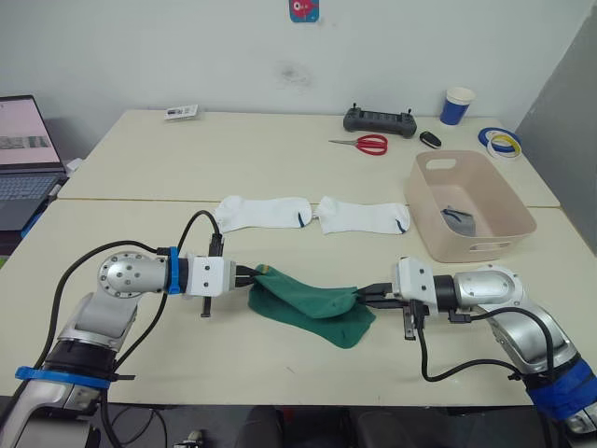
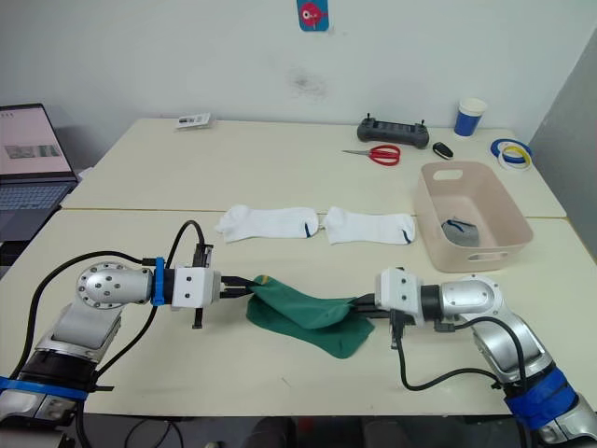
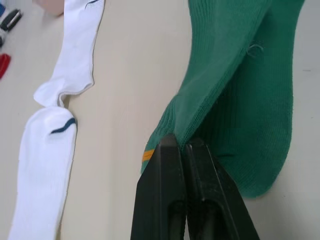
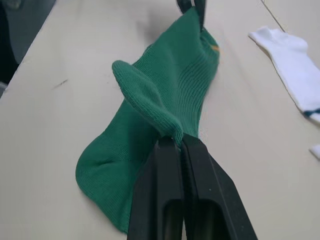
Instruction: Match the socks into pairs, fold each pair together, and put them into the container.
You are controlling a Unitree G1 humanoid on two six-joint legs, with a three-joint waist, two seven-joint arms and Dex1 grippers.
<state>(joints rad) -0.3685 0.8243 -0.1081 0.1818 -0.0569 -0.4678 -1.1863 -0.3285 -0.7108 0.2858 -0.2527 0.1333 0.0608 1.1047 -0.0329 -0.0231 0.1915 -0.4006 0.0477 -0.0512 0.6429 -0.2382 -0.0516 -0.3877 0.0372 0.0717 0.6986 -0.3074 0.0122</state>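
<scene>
You see the left gripper (image 2: pixel 244 286) and right gripper (image 2: pixel 359 304) pinching opposite ends of the green socks (image 2: pixel 308 315), near two white socks (image 2: pixel 317 224) and the container (image 2: pixel 473 217).

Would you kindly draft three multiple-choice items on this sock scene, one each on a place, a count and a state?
1. Where does the grey sock lie?
A. in the pink tub
B. beside the scissors
C. on the laptop

2. How many white socks lie flat on the table?
A. one
B. two
C. four

3. How are the two pincers?
A. both open
B. one open
C. both shut on the green sock

Key: 1 A, grey fabric shows inside the tub; 2 B, two lie end to end; 3 C, left pincer and right pincer each pinch an end of it.
</scene>
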